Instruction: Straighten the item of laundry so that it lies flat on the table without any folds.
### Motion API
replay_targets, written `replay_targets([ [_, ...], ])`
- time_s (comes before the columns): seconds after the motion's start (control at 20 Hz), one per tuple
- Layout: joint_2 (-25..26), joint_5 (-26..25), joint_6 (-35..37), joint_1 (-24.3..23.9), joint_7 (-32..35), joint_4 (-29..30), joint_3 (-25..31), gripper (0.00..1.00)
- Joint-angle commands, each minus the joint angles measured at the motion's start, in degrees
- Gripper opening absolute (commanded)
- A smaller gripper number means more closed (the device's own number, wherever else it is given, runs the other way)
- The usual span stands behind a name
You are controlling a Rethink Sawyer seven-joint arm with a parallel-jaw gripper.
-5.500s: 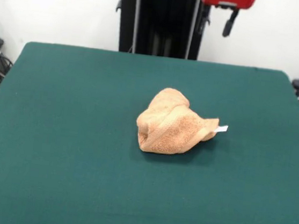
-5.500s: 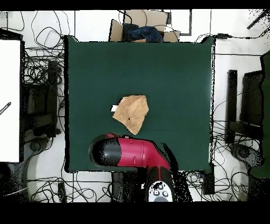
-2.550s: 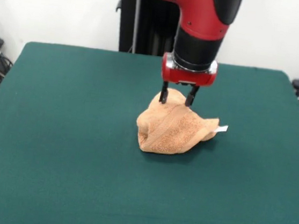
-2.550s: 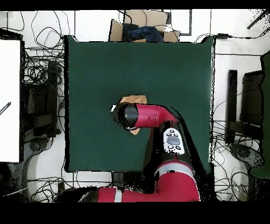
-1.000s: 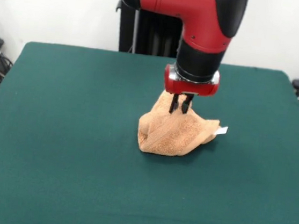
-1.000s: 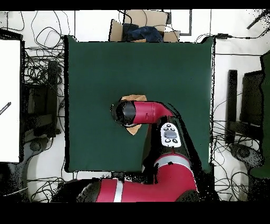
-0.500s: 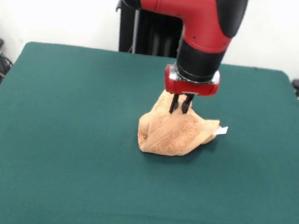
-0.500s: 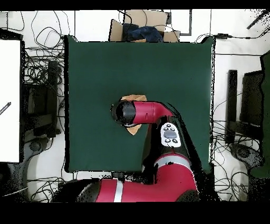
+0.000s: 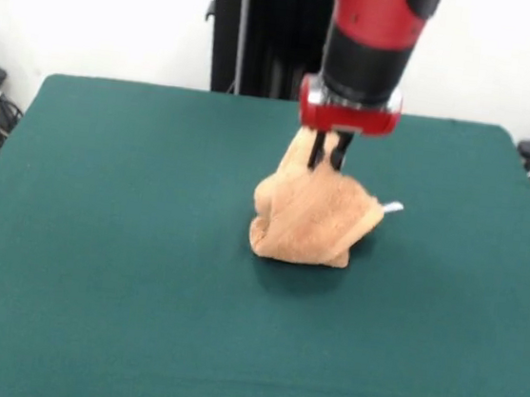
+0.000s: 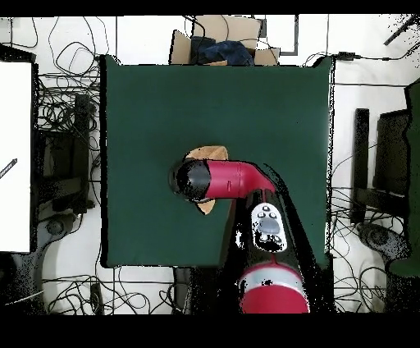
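Here the gripper (image 9: pixel 326 158) is closed on the top of the towel (image 9: pixel 309 218), its two dark fingers (image 9: pixel 317 151) pressed close together with a pinch of orange-tan terry between them. The towel hangs from that pinch as a bunched, roughly cone-shaped heap: narrow at the top where it is held, wider below, with its bottom edge just above the tabletop (image 9: pixel 104 266) near the middle. It is crumpled and folded over itself, not spread flat. A small white tag (image 9: pixel 392 208) sticks out from the towel's side, toward the picture's right in the front view, just clear of the green cloth.

The arm (image 9: pixel 369 38) comes straight down from the top of the front view, red above, then a black band, then a red collar just over the fingers.

From overhead, the arm (image 10: pixel 220 180) lies across the middle of the tabletop (image 10: pixel 271 107) and covers most of the towel (image 10: pixel 207 152); only a tan sliver shows beyond the arm's round end and another small corner (a pointed bit) on the side toward the robot's base. The gripper itself is hidden under the arm in that view.

A cardboard box (image 10: pixel 220 39) with dark cloth in it sits on the floor beyond the tabletop's far edge, among loose cables (image 10: pixel 61 98).
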Motion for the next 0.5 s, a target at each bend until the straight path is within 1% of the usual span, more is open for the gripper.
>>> replay_targets([
  [0.05,-13.82,4.16,11.09,0.33,2.78,6.95,4.66,0.0],
  [0.15,-16.06,4.67,13.15,1.05,3.18,6.92,4.1,0.0],
  [0.35,-20.22,5.39,19.88,3.65,5.64,5.81,2.2,0.0],
  [0.5,-22.08,6.55,22.27,4.35,6.73,6.42,1.96,0.0],
])
